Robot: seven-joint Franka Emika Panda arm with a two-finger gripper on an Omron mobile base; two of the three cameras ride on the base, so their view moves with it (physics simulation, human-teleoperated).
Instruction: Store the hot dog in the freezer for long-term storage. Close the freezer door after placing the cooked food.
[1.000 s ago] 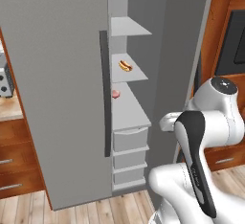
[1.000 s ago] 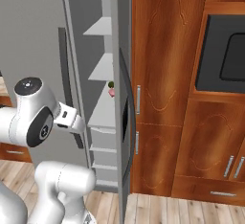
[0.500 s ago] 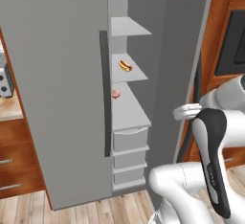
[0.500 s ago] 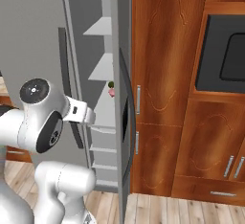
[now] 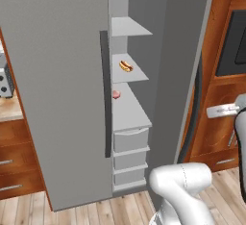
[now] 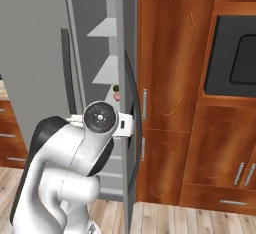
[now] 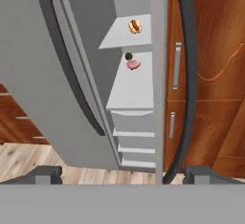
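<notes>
grey was the freezer (image 5: 72, 75), and it stood with its narrow right side open. the hot dog (image 5: 126, 66) lay on a shelf (image 5: 132, 72) inside, up near the middle. one shelf lower sat a small pink food bit (image 5: 116, 94), and below that were grey drawers (image 5: 129, 140). the freezer door (image 5: 185, 65) was swung out to the right, edge on, in front of the brown wood cabinets (image 6: 170, 78). a long dark handle (image 5: 104, 94) ran down the closed left door. the pincer (image 7: 122, 174) hung back from the open side, its two dark tips wide apart, holding nothing.
</notes>
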